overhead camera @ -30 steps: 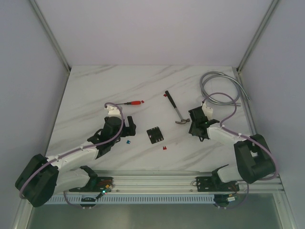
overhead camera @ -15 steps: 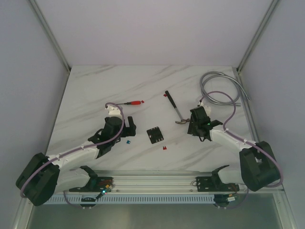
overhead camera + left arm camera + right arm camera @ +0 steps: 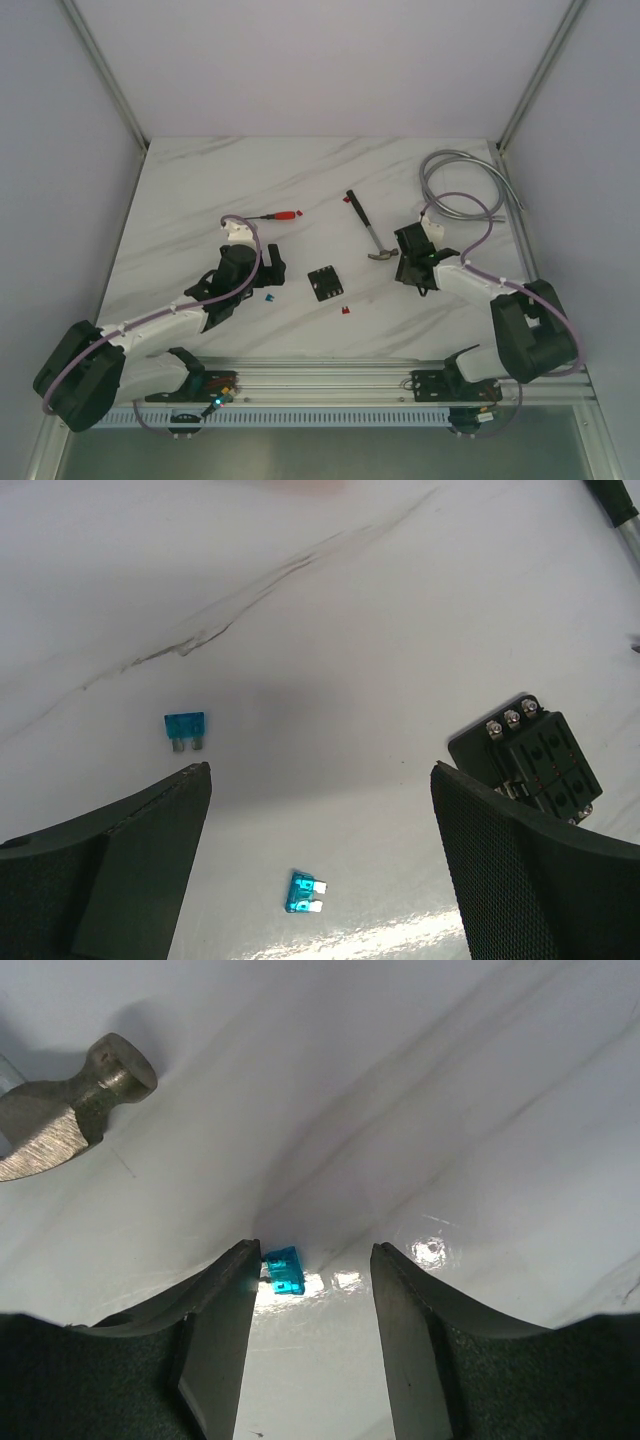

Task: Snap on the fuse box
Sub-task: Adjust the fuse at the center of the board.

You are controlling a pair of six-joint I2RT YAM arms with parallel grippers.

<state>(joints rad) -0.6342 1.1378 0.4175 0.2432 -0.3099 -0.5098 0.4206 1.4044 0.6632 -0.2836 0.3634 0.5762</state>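
The fuse box (image 3: 323, 283) lies on the surface (image 3: 300, 190) between the arms, untouched; the left end effector (image 3: 320, 880), released wide, hovers just beside it. The right end effector (image 3: 315, 1252) stands part-open, grasping nothing; a blue fuse (image 3: 283, 1270) lies against one finger.

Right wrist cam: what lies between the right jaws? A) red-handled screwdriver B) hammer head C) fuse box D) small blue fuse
D: a small blue fuse lies on the table between the open jaws of the right gripper; the hammer head sits off to the side.
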